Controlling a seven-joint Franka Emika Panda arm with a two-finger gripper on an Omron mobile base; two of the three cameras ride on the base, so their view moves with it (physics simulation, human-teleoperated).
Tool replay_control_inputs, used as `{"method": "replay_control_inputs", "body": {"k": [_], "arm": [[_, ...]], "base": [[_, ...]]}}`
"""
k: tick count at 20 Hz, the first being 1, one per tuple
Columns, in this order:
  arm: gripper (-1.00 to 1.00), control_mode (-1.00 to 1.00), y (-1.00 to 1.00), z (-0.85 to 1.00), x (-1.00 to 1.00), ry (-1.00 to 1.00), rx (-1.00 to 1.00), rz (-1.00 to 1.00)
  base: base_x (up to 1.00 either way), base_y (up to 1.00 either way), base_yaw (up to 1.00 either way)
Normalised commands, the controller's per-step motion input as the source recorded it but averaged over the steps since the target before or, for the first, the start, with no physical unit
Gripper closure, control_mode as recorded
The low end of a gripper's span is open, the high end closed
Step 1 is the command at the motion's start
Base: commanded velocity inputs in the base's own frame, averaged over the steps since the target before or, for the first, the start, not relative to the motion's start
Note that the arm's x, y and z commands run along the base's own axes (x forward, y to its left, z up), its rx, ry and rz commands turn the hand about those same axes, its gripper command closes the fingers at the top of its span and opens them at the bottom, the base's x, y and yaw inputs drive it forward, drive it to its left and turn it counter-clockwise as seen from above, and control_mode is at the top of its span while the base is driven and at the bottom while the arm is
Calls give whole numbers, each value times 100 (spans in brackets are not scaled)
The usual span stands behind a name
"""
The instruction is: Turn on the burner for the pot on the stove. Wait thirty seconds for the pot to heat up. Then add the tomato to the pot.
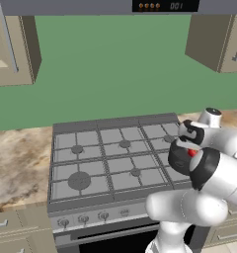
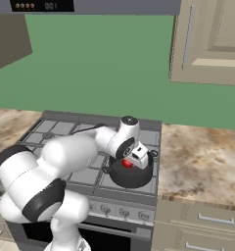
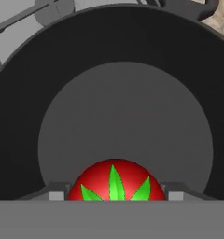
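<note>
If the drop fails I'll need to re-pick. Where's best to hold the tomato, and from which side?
Grip the tomato across its round middle, coming from above, stem upward. That is how the gripper sits now, a finger on each flank over the open pot. The pot's walls would likely block a sideways approach.

display: dark panel at 12 o'clock in the left base view, on the grey band above the green wall
display digits: read roughly "001", pale on black; the last figure is blurred
display marks: a row of four small orange dots at 9 o'clock of the digits; what they say cannot be told
display, right base view: same panel at 11 o'clock, same dots and digits
stove knobs: no markings legible
other text: none can be read
</note>
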Motion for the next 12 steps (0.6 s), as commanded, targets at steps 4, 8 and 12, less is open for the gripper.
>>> {"method": "replay_control_inputs", "body": {"k": [4,8,12], "arm": [[-100,-100,0,0,10,0,0,0],[-100,-100,0,0,2,0,0,0],[-100,-100,0,15,-5,-3,0,0]], "base": [[0,0,0],[0,0,0],[0,0,0]]}}
